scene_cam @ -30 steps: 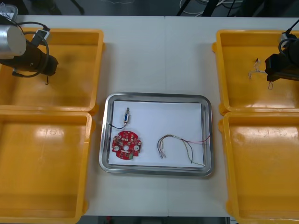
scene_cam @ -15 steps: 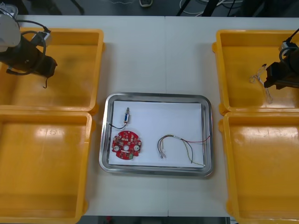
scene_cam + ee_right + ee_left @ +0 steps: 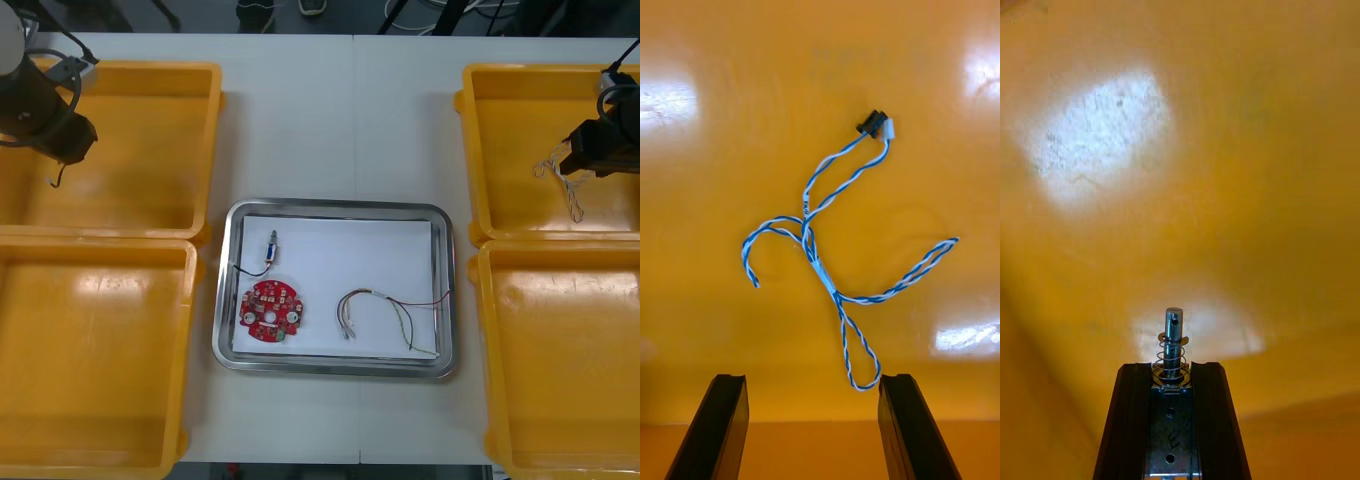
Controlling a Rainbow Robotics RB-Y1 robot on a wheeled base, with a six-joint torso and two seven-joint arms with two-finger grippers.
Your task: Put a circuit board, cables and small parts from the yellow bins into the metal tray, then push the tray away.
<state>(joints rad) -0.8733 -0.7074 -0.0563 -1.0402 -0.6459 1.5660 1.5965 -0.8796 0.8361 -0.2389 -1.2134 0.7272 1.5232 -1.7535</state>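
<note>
A light table (image 3: 330,120) is seen from above, with yellow plastic bins (image 3: 90,350) at each side and a shiny rectangular metal tray (image 3: 330,206), white inside, set between them. Inside the tray, a round red circuit board (image 3: 271,312) is laid near the left rim. A small cylindrical metal part on a black wire (image 3: 271,250) is placed just beyond it, and a loose bundle of red and yellow cables (image 3: 392,308) towards the right rim. The left gripper (image 3: 72,148) is held over the far left bin (image 3: 150,190), its black fingers (image 3: 1135,420) clamped on a small silver metal pin with a spring (image 3: 1173,330). The right gripper (image 3: 575,160) is poised over the far right bin (image 3: 510,130), its fingers (image 3: 715,427) spread apart with nothing gripped. A twisted blue and white cable (image 3: 824,277) is seen lying on that bin's floor just ahead of them
</note>
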